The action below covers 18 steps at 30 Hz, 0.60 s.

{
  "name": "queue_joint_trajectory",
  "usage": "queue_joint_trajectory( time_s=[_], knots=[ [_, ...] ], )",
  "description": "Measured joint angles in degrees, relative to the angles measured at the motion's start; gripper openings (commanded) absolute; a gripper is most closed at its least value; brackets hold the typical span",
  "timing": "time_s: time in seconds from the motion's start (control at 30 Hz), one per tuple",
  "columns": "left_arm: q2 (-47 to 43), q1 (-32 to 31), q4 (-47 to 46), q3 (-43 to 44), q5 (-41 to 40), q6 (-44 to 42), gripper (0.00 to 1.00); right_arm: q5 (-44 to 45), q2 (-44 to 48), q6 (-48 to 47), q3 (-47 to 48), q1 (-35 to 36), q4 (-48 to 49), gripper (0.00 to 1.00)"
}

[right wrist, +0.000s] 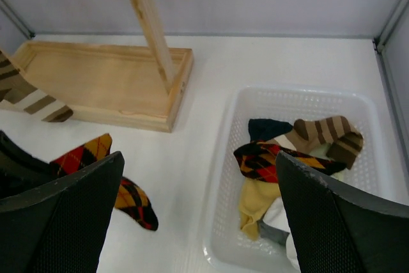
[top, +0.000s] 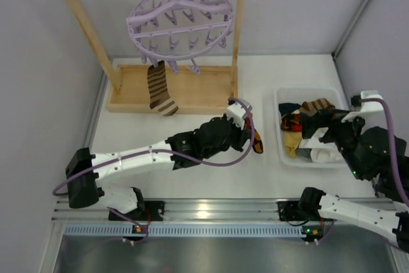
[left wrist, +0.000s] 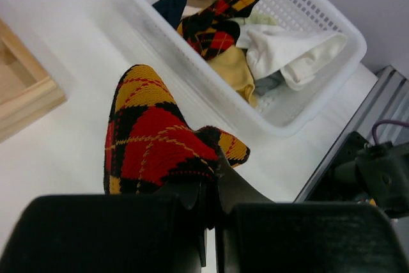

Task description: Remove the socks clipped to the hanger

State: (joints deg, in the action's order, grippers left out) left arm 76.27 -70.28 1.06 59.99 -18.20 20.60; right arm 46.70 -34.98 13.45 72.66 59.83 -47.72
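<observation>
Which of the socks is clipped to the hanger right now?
The brown-and-cream striped sock, dangling from a peg of the lilac hanger. One argyle sock is in the left gripper, and the rest lie in the white basket.

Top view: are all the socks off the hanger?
No, a brown-and-cream striped sock hangs from a peg at the front of the lilac hanger.

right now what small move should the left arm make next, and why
Probably swing right over the white mesh plastic basket, then open: the left gripper is shut on the black, red and yellow argyle sock, just short of its rim.
</observation>
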Motion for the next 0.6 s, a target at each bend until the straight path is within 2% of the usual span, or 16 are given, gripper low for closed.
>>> queue_joint_trajectory(
  time_s=[0.13,0.23,0.6],
  knots=[
    [8.24,4.35,0.31,9.14,5.88,-1.36,0.00,3.96,5.60,2.78,-0.68,0.00,-4.81,0.98],
    [16.44,6.49,0.52,19.32,8.24,-4.74,0.00,5.33,7.02,3.72,-0.50,0.00,-7.28,0.99],
    [50.71,7.65,-0.39,63.21,7.54,-20.65,0.00,0.72,15.54,3.69,6.58,0.00,-9.79,0.99]
  ],
)
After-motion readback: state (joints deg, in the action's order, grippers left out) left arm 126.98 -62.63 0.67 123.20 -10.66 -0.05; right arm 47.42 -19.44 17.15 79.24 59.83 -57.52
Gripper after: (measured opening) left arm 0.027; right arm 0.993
